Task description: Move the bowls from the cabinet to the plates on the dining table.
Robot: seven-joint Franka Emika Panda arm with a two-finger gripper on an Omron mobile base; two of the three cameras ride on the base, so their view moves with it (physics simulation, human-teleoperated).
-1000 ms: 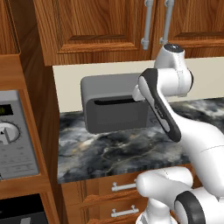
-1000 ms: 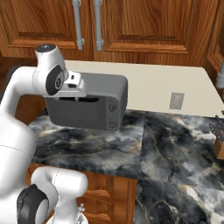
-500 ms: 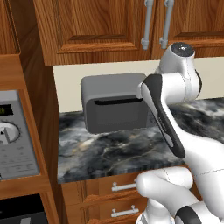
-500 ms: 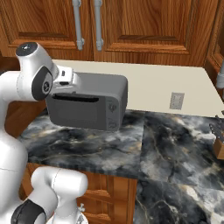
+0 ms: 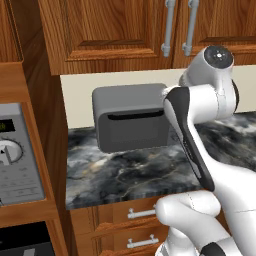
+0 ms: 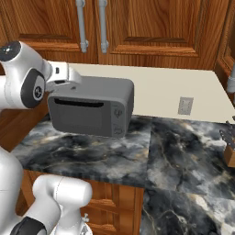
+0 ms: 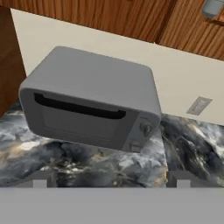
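Note:
The cabinet (image 5: 125,30) hangs above the counter, its two raised-panel doors shut and their long silver bar handles (image 5: 177,27) side by side. From the other side, the cabinet (image 6: 151,25) looks the same. The bowls are hidden behind the shut doors. The plates and the dining table are out of view. My gripper (image 7: 111,180) is open, its two fingertips (image 7: 41,179) wide apart with nothing between them. It looks down at the counter in front of a toaster oven. My arm is raised below the cabinet doors.
A grey toaster oven (image 5: 132,122) stands on the small marbled counter (image 6: 92,156) against the cream wall. A built-in oven panel (image 5: 15,155) sits at the left. A wall outlet (image 6: 185,106) and a knife block (image 6: 228,147) are at the right. Wooden drawers (image 5: 135,215) lie under the counter.
My arm's upper joint has drawn back, away from the cabinet doors. The toaster oven and the counter have not moved.

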